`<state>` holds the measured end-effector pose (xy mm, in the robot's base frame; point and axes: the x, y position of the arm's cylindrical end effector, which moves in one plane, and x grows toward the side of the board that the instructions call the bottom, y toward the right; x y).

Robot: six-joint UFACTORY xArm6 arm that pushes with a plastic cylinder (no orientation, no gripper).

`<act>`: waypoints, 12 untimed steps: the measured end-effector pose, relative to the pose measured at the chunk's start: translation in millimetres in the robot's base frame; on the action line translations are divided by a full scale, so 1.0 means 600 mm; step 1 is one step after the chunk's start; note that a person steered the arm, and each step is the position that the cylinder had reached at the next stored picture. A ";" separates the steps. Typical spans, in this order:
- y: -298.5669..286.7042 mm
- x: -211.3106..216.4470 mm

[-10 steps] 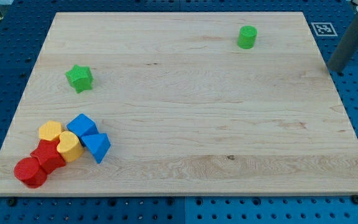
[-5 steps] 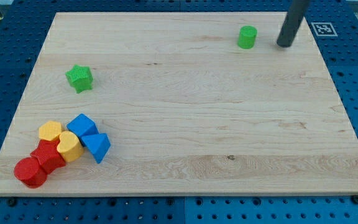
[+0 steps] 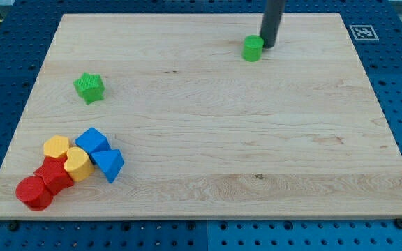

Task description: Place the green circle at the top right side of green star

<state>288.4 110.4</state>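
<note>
The wooden board [image 3: 208, 125] lies mostly bare between the blocks; my tip [image 3: 267, 46], a plain rod with no fingers, touches the upper right side of the green circle [image 3: 252, 49], near the view's top edge; the green star [image 3: 88, 87] sits well apart at the view's left.

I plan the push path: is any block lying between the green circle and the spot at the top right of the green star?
No. My tip touches the green circle on its right; bare board runs to the green star.
</note>
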 end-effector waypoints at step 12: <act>-0.357 0.078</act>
